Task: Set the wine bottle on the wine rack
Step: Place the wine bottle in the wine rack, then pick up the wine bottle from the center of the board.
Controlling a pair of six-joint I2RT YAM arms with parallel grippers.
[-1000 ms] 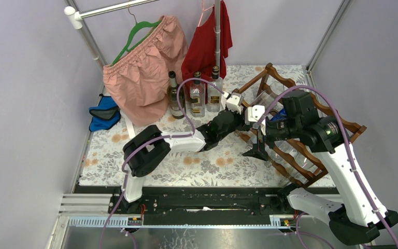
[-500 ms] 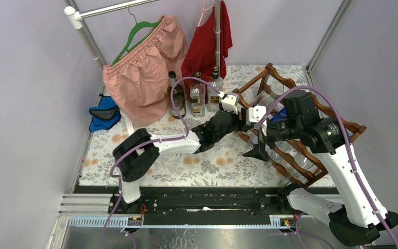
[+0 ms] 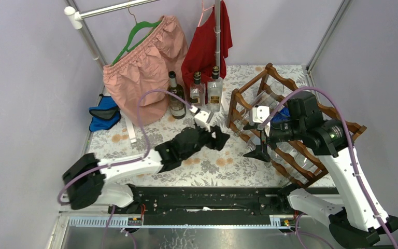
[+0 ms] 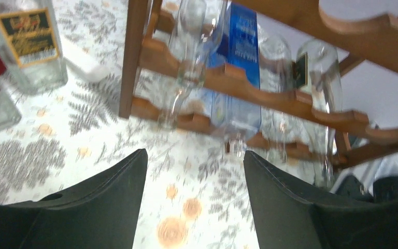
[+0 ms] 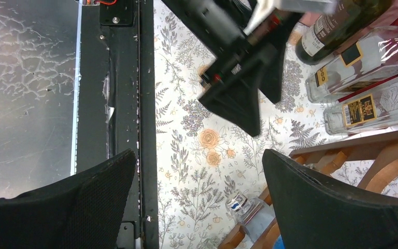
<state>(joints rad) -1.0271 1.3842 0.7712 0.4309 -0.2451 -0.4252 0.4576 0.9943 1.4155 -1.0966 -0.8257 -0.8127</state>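
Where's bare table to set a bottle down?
Free: cloth strip in front, between left arm and rack; left patch, by pink shorts. Crowded: three bottles at back, and rack's front, where left pincer and right pincer sit.

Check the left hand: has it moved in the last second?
Yes. The left hand has backed away from the rack, toward the near left of the table. It was up against the rack's left end and now sits clear of its left post.

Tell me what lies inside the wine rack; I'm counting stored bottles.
Inside the wine rack lie clear bottles, including a blue-labelled bottle. The right arm covers part from above, so no exact count.
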